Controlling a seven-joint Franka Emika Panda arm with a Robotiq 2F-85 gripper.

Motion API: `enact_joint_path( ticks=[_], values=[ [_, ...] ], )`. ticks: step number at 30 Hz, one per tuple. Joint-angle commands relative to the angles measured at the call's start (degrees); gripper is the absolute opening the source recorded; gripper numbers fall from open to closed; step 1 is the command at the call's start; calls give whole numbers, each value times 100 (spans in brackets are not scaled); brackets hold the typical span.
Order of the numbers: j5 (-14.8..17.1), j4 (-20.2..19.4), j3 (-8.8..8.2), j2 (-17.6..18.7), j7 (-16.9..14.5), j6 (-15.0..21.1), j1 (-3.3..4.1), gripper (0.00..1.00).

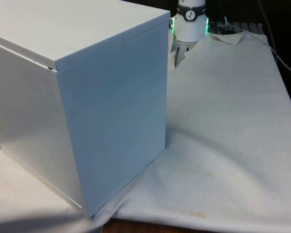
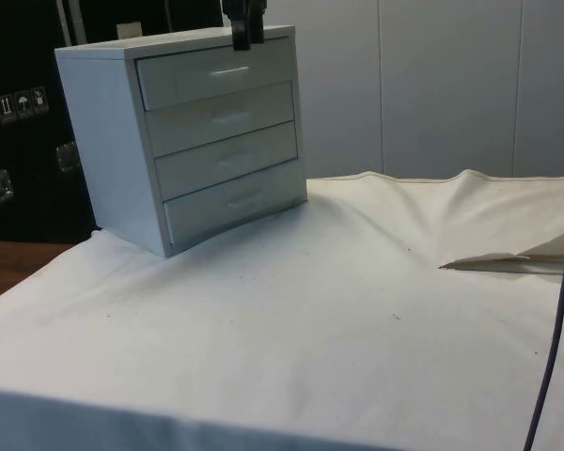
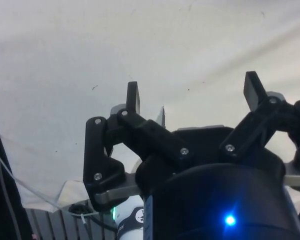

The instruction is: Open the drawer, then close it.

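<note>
A white chest (image 2: pixel 183 141) with four drawers stands on the table (image 2: pixel 291 329), which is covered by a white cloth (image 2: pixel 357 282). In the side view the chest is at the far left part of the table and turns its drawer fronts toward the camera. All four drawers look pushed in, with their fronts level with each other. The top drawer (image 2: pixel 216 73) has a pale bar handle (image 2: pixel 229 69) in its middle, and the three drawers below have similar handles. In the front view the chest (image 1: pixel 82 107) fills the front view's left and shows its plain back and one plain side, so the drawers are hidden there. The pincer (image 2: pixel 244 33) is seen in the side view as a dark shape at the upper front edge of the chest, above the handle of the top drawer and near it; I cannot tell if it touches the chest or the handle. In the wrist view the pincer (image 3: pixel 196 95) has its two black fingers (image 3: pixel 133 97) spread well apart, and nothing is between them; behind them there is only the white cloth (image 3: pixel 140 45) with some folds. In the front view part of the white arm (image 1: pixel 189 22) appears behind the top right corner of the chest. The cloth (image 1: pixel 228 126) lies wrinkled on the front view's right, with a few small dark specks on it. In the side view one corner of the cloth is lifted and folded at the right, and a dark cable (image 2: pixel 556 319) hangs down along the right edge.
</note>
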Motion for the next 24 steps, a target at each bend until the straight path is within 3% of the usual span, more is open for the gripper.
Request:
enact_joint_path(
  ticks=[1, 8, 24],
  values=[
    [0, -11, -11, -17, -46, 0, -6, 100],
    [-29, -143, -155, -155, -533, 138, -17, 100],
    [-23, -241, -435, -304, -1329, 155, -29, 100]
  ],
)
